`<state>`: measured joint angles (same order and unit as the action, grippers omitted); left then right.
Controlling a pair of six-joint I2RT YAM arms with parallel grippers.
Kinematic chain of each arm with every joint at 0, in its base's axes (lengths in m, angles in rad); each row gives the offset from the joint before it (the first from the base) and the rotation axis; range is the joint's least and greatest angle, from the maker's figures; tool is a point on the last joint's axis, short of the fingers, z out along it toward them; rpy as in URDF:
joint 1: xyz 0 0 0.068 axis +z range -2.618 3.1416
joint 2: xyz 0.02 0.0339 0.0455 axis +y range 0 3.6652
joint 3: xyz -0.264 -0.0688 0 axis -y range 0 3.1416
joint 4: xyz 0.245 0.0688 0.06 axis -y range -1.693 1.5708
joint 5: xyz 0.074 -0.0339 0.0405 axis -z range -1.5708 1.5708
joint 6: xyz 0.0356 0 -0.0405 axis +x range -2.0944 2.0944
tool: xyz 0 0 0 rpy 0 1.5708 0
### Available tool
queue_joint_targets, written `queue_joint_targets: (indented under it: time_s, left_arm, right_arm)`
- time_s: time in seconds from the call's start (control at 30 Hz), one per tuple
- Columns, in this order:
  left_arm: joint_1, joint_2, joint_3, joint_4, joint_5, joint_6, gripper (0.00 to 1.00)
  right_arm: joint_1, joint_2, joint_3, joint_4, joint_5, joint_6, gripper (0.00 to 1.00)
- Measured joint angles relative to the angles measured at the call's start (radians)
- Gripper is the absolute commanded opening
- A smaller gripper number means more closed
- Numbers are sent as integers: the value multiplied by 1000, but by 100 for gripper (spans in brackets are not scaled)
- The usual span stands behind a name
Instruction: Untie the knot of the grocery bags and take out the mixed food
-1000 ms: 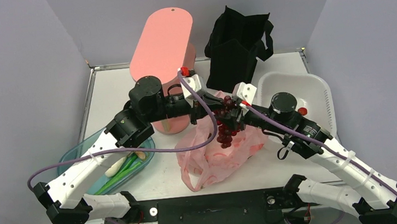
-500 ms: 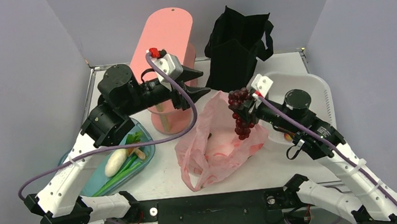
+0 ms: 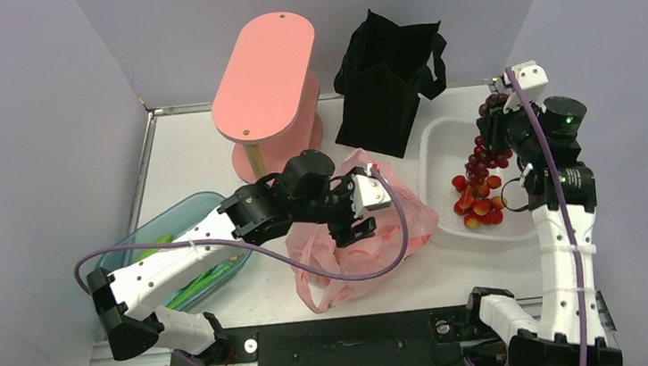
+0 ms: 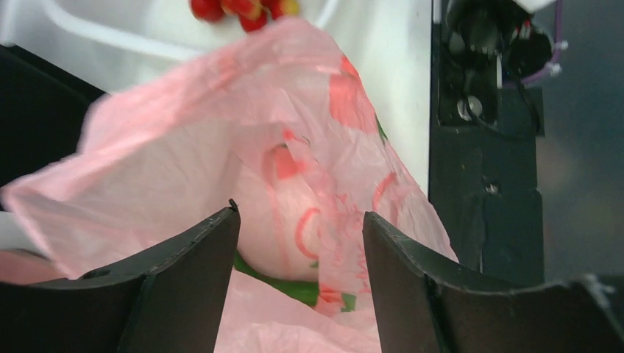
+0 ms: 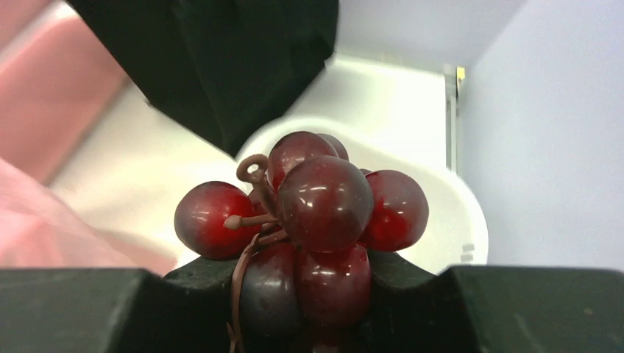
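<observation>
right claw: right claw (image 3: 493,115) is clamped on the top of the grape bunch (image 3: 479,157), which dangles over the white basin (image 3: 432,150) on the right side of the table (image 3: 196,150)
left claw: left claw (image 3: 351,225) has its jaws spread about halfway with nothing in them, and hangs right over the pink bag (image 3: 346,266)
where the bags are: pink bag slumped in the near middle, black tote (image 3: 387,83) upright at the far side, just right of the pink stool (image 3: 265,72)
risk, grapes: it's only pinched by the top cluster, so I'd guess a swing could shake grapes loose or knock the bunch on the basin rim and drop it outside. Letting go from up there could also scatter the small red and yellow fruits (image 3: 477,206) below
risk, bag: the plastic is thin and floppy, so the left claw may well pinch film instead of food, then drag the whole bag toward the near edge or tear it. A green thing (image 4: 287,285) shows through the bag, so it isn't empty
count, bags: 2
count, grape bunches: 1
count, small fruits: a clumped pile, roughly ten, can't count exactly
count, containers: 1 basin, 1 blue tray (image 3: 142,241) on the left holding greens (image 3: 196,285)
count, stools: 1
</observation>
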<state>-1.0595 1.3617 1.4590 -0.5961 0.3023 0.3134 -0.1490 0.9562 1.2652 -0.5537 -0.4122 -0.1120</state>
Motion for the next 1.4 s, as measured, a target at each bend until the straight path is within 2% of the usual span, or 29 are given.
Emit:
queue_joint_targets:
  time_s: [0.1, 0.2, 0.27, 0.3, 0.33, 0.37, 0.43, 0.5, 0.7, 0.87, 0.97, 1.1, 1.4]
  left_arm:
    - [-7, 41, -30, -21, 1, -3, 62]
    - [-7, 59, -65, -23, 1, -4, 61]
    - [-7, 76, -82, -28, 0, 8, 61]
    - [-7, 85, -89, -32, -1, 15, 62]
    - [-7, 98, -98, -40, -5, 27, 62]
    - [-7, 106, -110, -43, -10, 39, 62]
    - [-7, 113, -139, -51, -20, 60, 63]
    - [-6, 112, -171, -63, -32, 80, 66]
    - [-6, 89, -264, -71, -52, 122, 69]
    - [-6, 36, -325, -75, -67, 177, 69]
    - [-6, 1, -354, -76, -77, 208, 69]
    - [-6, -23, -370, -79, -92, 246, 69]
    - [-6, -77, -400, -93, -117, 301, 69]
  right_arm:
    - [-68, 69, -17, -77, 11, -80, 0]
    - [-81, 99, -74, -125, 50, -146, 1]
    - [-81, 122, -113, -170, 94, -190, 19]
    - [-82, 137, -122, -183, 116, -203, 37]
    - [-82, 163, -129, -201, 142, -221, 46]
    - [-82, 187, -129, -216, 159, -235, 65]
    - [-84, 224, -129, -239, 181, -254, 82]
    - [-85, 245, -127, -268, 187, -278, 86]
    - [-17, 210, -41, -360, 92, -286, 88]
    - [154, 117, 41, -390, -113, -225, 89]
    - [280, 92, 42, -398, -177, -182, 89]
    - [439, 115, 18, -394, -196, -136, 90]
    - [611, 157, -67, -391, -152, -116, 91]
